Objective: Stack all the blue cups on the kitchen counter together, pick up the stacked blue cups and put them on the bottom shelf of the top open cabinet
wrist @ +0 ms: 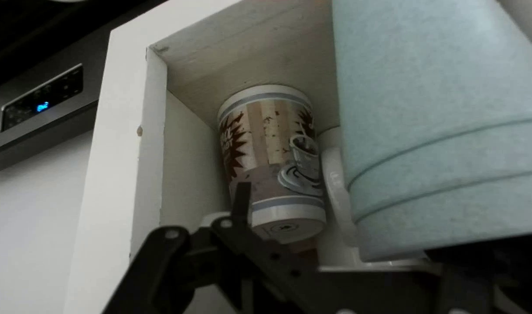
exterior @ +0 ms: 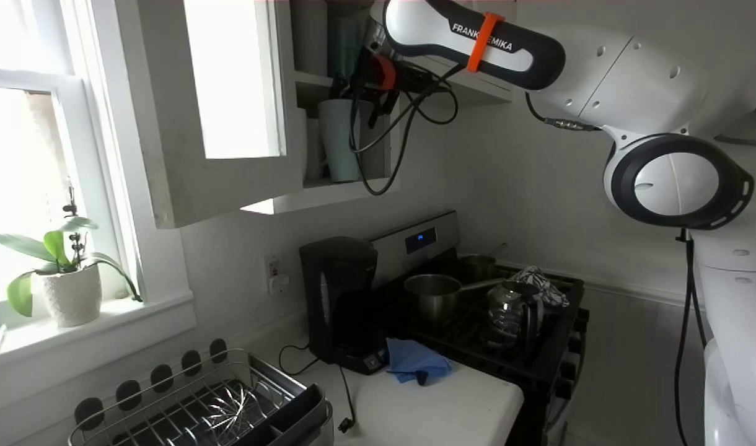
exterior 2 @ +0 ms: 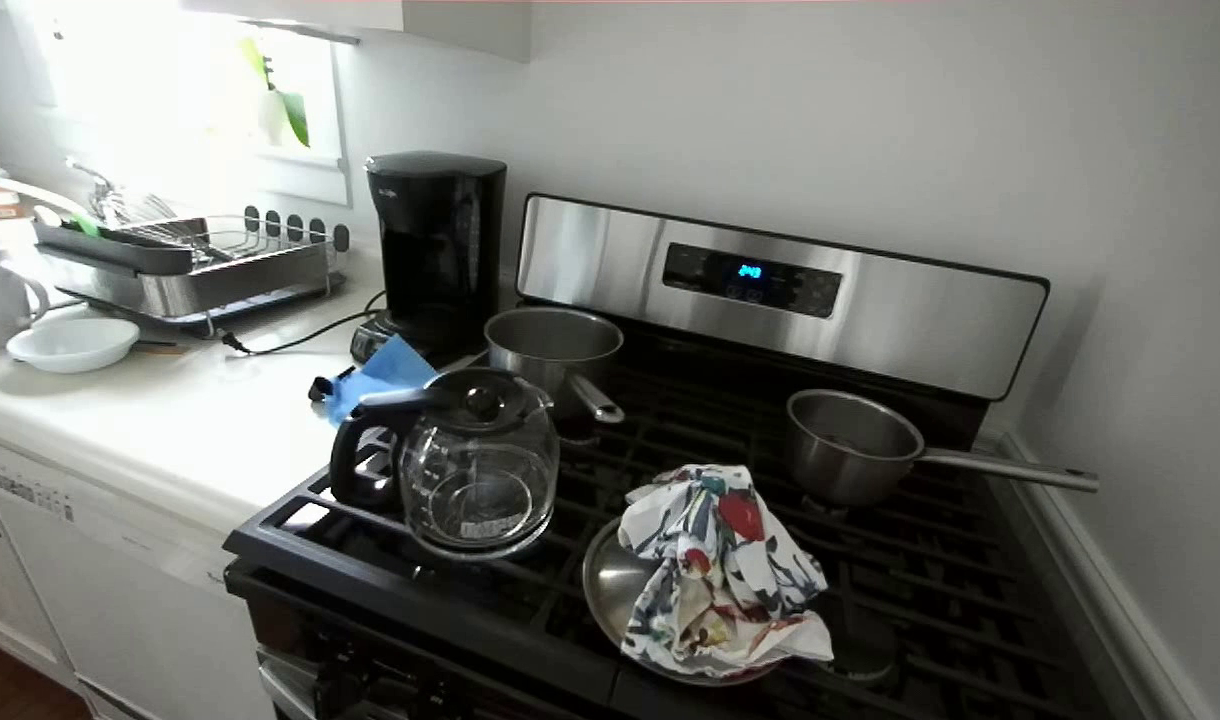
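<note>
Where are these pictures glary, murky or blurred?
In both exterior views, the window glares white; in an exterior view, the stove top lies in gloom; in the wrist view, the blue digits are smeared, the pale blue cup shows its bands clearly, but the bottom-right corner is nearly black.

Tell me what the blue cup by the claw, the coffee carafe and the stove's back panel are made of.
Blue cup: matte, probably plastic, going by its dull, speckled surface, though ceramic isn't ruled out.
Coffee carafe: smooth, clear glass, it seems; see-through body with bright reflections.
Back panel: likely satin-finished stainless steel, given its silvery, streaked sheen.
</note>
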`<control>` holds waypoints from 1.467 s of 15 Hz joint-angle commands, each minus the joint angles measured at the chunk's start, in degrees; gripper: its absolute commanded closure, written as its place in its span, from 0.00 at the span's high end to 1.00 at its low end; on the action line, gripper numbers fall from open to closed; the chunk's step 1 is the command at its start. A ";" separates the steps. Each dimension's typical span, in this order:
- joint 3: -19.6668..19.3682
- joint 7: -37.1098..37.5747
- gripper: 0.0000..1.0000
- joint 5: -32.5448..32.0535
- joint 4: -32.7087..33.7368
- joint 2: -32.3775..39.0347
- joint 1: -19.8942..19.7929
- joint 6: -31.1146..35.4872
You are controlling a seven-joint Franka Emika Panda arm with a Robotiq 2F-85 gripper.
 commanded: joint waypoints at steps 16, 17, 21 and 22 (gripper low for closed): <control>-1.19 4.29 0.02 -4.52 4.54 1.73 0.79 1.39; -1.19 4.25 0.02 -4.84 4.46 1.76 0.81 1.48; -0.89 3.68 0.40 -4.94 4.12 1.44 0.73 1.18; -0.85 3.59 0.46 -5.04 4.07 1.21 0.82 1.16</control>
